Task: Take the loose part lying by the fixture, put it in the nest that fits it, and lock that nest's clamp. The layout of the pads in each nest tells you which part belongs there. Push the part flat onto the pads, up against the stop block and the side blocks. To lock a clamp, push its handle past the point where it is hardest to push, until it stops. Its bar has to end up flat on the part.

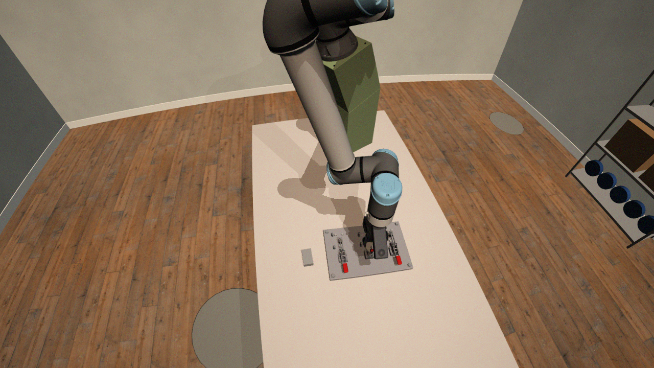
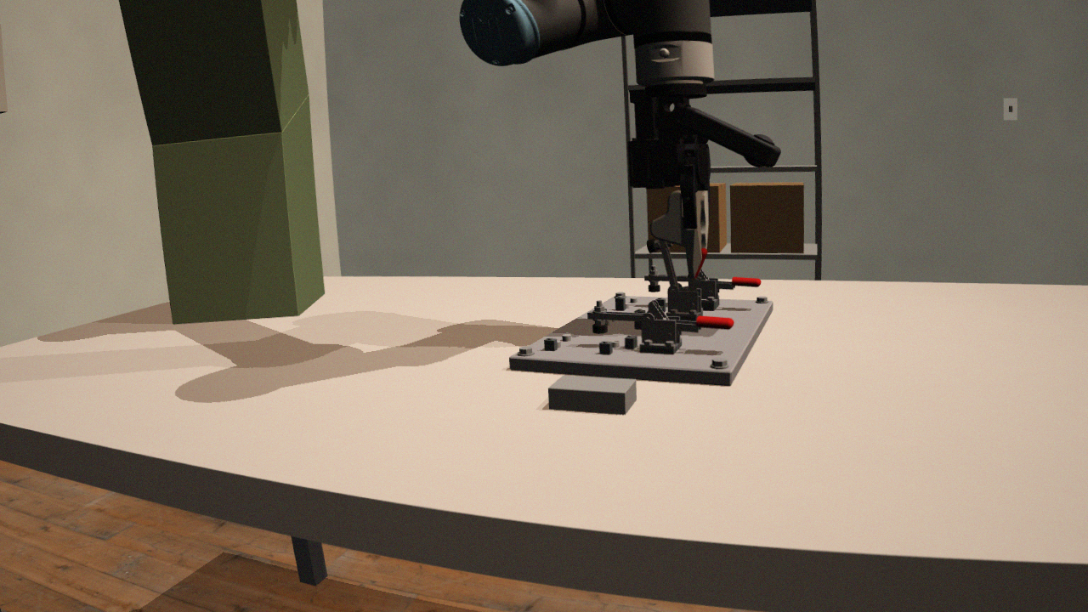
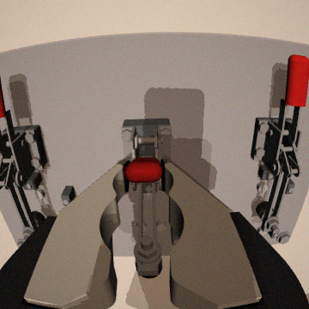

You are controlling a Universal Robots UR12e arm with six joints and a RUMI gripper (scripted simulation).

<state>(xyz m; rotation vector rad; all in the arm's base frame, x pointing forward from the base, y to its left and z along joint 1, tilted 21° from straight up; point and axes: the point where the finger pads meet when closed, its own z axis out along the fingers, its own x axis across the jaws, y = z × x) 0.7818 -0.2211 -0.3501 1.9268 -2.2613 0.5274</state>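
The grey fixture plate (image 1: 361, 271) (image 2: 730, 357) (image 3: 86, 86) lies on the white table and carries three toggle clamps. My gripper (image 1: 372, 251) (image 2: 696, 262) (image 3: 145, 161) stands straight above the middle nest and is shut on the middle clamp's red handle (image 3: 143, 170) (image 2: 702, 257), which stands almost upright with its bar tilted up off the nest. The other two clamps have their red handles (image 1: 345, 268) (image 1: 398, 259) (image 2: 715, 321) (image 2: 746, 280) lying flat. The loose part, a grey block (image 1: 307, 257) (image 2: 592, 394), lies on the table beside the plate, apart from it.
The arm's green pedestal (image 1: 356, 91) (image 2: 228, 189) stands at the far end of the table. A shelf rack (image 1: 631, 174) (image 2: 761, 212) with boxes stands off the table to the right. The table's edges are well away from the plate.
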